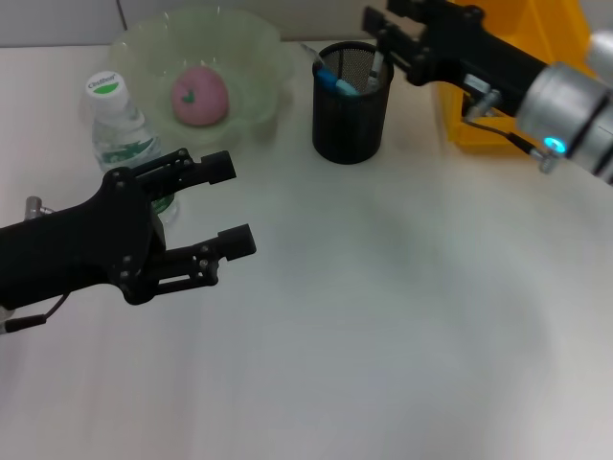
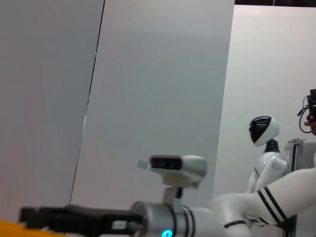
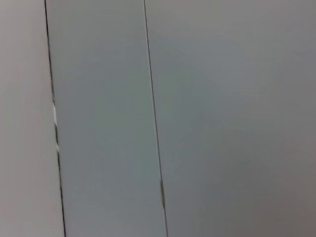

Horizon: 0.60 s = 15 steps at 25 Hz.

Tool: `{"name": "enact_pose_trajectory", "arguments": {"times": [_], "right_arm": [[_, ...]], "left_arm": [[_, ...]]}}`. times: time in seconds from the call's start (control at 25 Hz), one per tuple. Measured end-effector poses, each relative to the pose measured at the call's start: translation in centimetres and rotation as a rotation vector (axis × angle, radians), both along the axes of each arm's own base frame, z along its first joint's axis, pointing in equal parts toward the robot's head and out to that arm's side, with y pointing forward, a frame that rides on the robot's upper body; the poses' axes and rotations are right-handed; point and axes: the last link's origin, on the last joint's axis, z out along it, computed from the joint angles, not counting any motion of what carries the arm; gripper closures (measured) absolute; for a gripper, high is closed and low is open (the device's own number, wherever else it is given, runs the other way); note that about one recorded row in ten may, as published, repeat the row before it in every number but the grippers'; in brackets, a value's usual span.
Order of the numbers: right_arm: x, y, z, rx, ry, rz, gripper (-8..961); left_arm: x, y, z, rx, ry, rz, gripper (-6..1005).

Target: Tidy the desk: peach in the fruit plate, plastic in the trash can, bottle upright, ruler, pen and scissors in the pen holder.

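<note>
Broadly, the white counter [image 1: 383,335] lies bare across its whole near half, so both arms have open room to swing there; everything is gathered along the far edge. Toward the far right corner the yellow trash can [image 1: 498,105] sits mostly hidden behind the right arm, with no plastic to be seen on the surface. At the far left the green fruit plate [image 1: 254,48] already holds the peach [image 1: 199,95], its high rim keeping the fruit from rolling. Between them stands the black mesh pen holder [image 1: 351,115], with a blue-tipped item and other slim pieces upright inside; which is ruler, pen or scissors I cannot tell. The bottle [image 1: 120,129] stands upright, cap up, just beside the plate near the left edge. The left pincer [image 1: 235,203] hovers spread wide and empty just in front of the bottle. The right pincer [image 1: 381,40] reaches over the holder's rim; its fingers are partly parted. By my reckoning the tidying is nearly finished.
</note>
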Motion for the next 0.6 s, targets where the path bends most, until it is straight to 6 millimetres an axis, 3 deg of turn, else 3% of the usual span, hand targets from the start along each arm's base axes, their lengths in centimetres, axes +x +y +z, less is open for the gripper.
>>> {"name": "enact_pose_trajectory", "arguments": {"times": [0.12,0.2,0.24,0.28,0.32,0.4,0.44,0.6], "right_arm": [[0.6,-1.1,0.4,-0.002,0.038,0.016,553],[1.4,-3.3,1.1,-0.037,0.110,0.050,553],[1.4,-3.3,1.1,-0.037,0.110,0.050,526],[2.1,-5.3,1.5,-0.076,0.128,0.103,499],[2.1,-5.3,1.5,-0.076,0.128,0.103,463],[2.8,-8.5,2.0,-0.161,0.063,0.240,392],[2.8,-8.5,2.0,-0.161,0.063,0.240,356],[2.8,-12.2,2.3,-0.354,0.007,0.388,251]], "left_arm": [[-0.1,-0.1,0.0,-0.002,0.000,0.003,199],[-0.1,-0.3,-0.1,-0.015,0.003,-0.001,199],[-0.1,-0.3,-0.1,-0.015,0.003,-0.001,199],[-0.1,-0.5,-0.2,-0.032,0.006,-0.011,199],[-0.1,-0.5,-0.2,-0.032,0.006,-0.011,199],[-0.2,-0.9,-0.2,-0.043,0.004,-0.015,199],[-0.2,-0.9,-0.2,-0.043,0.004,-0.015,199],[-0.5,-1.2,-0.4,-0.061,0.022,-0.016,199]]}}
